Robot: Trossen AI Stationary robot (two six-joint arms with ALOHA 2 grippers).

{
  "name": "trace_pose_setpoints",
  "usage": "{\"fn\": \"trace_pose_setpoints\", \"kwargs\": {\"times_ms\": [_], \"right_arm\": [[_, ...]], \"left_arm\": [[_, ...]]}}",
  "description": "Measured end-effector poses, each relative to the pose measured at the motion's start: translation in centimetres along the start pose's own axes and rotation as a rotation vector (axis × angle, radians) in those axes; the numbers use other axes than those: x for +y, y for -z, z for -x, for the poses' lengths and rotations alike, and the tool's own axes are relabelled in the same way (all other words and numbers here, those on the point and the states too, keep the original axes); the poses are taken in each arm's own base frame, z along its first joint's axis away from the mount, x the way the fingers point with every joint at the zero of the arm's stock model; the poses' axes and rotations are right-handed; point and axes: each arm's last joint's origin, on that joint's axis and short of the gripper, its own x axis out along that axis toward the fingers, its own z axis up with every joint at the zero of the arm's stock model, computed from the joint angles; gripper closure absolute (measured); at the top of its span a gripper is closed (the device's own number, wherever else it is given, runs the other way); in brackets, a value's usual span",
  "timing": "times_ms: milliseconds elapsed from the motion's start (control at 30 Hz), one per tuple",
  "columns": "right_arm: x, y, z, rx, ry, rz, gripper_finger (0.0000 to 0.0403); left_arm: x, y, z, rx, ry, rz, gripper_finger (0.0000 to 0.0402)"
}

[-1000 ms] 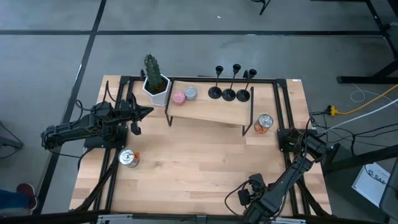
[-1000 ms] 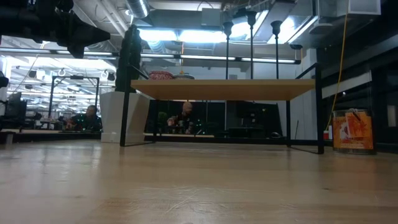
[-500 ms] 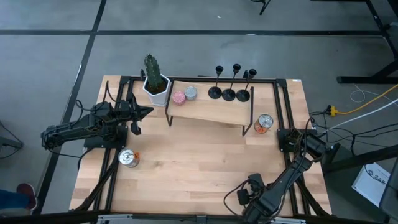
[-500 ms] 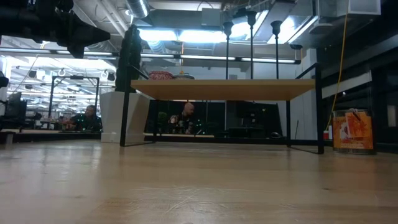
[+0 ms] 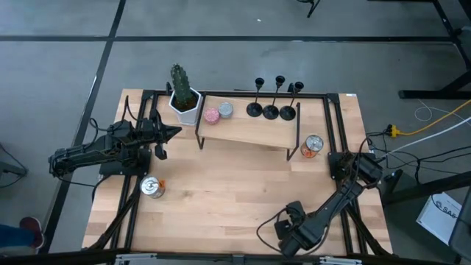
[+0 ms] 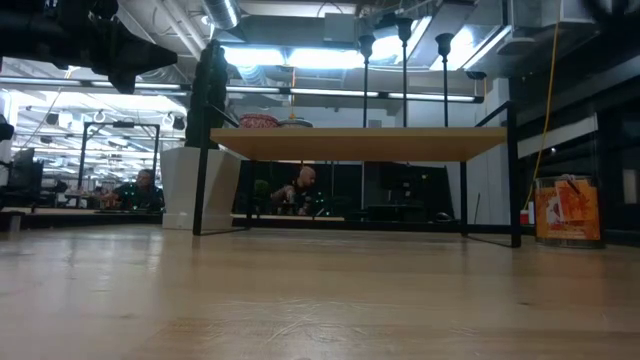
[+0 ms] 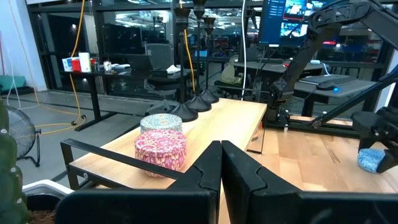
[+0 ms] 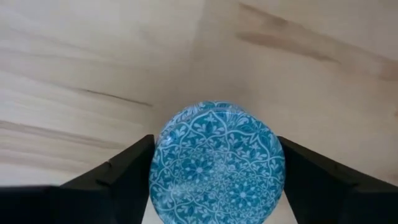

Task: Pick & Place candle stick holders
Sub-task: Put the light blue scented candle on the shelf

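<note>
Black candle stick holders, three of them, stand upright in a row at the right end of a low wooden shelf that sits at the far side of the desk. Their round bases are close together, near the shelf's back edge. On the left part of the same shelf sit a pink tin and a grey tin, side by side. A white pot with a cactus stands just off the shelf's left end, and a metal can stands on the desk by the shelf's right legs. Another can stands on the desk's left side.

At the near edge of the desk, the right pincer points down, its fingers on either side of a blue patterned tin and right against it. The left pincer hangs at the desk's left side, fingers pressed together and holding nothing, aimed toward the shelf.
</note>
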Motion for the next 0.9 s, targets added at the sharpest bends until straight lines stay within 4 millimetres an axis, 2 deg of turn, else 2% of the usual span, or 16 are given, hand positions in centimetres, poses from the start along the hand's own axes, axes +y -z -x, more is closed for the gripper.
{"fn": "trace_pose_setpoints", "kwargs": {"times_ms": [267,533,900], "right_arm": [[1.7,-3.1,0.0,0.019,0.001,0.096,0.0111],[3.9,-7.8,-0.1,0.005,-0.023,0.264,0.0111],[7.3,-13.9,0.3,-0.024,-0.196,0.512,0.0109]], "left_arm": [[0.0,0.0,0.0,0.0,0.0,0.0,0.0396],[0.0,0.0,0.0,0.0,0.001,0.0,0.0396],[0.0,0.0,0.0,0.0,0.0,0.0,0.0396]]}}
